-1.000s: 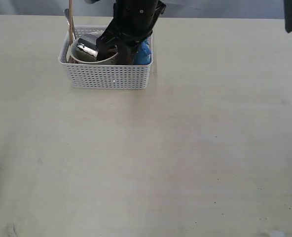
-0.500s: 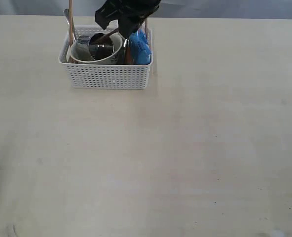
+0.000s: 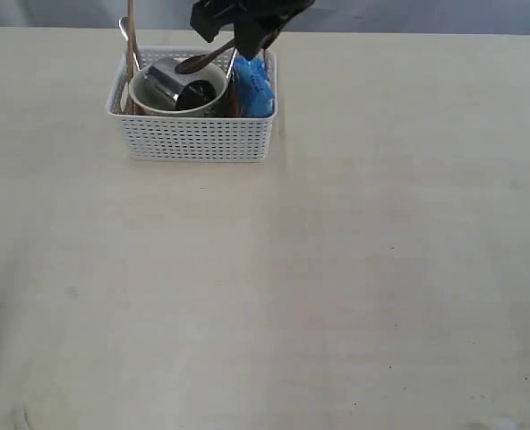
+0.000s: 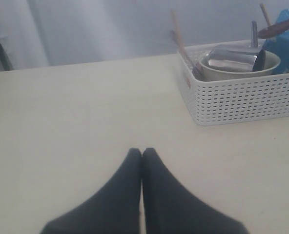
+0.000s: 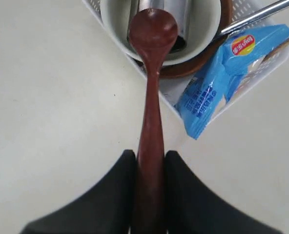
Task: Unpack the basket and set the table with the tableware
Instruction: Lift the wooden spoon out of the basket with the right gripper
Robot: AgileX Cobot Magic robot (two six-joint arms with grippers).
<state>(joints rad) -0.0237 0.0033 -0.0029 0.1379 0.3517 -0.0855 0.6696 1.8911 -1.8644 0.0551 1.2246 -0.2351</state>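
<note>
The table [image 3: 354, 269] lies below both grippers. The basket [image 3: 193, 139] sits directly under the right gripper [image 5: 149, 157] and well ahead of the left gripper [image 4: 142, 154], so we judge the right arm the nearer one. The cream bowl [image 5: 203, 29], with the steel cup [image 3: 162, 79] in it, lies beyond the right fingertips. The right jaws clamp the handle of the wooden spoon [image 5: 152, 87], which is lifted above the basket. Its long axis runs straight out from the jaws, with the scoop end forward over the bowl. The left jaws are pressed together on nothing.

The exterior view's upper edge cuts off the right gripper. The plate [image 5: 193, 69] shows only as a rim under the bowl. We cannot tell knife from fork.
</note>
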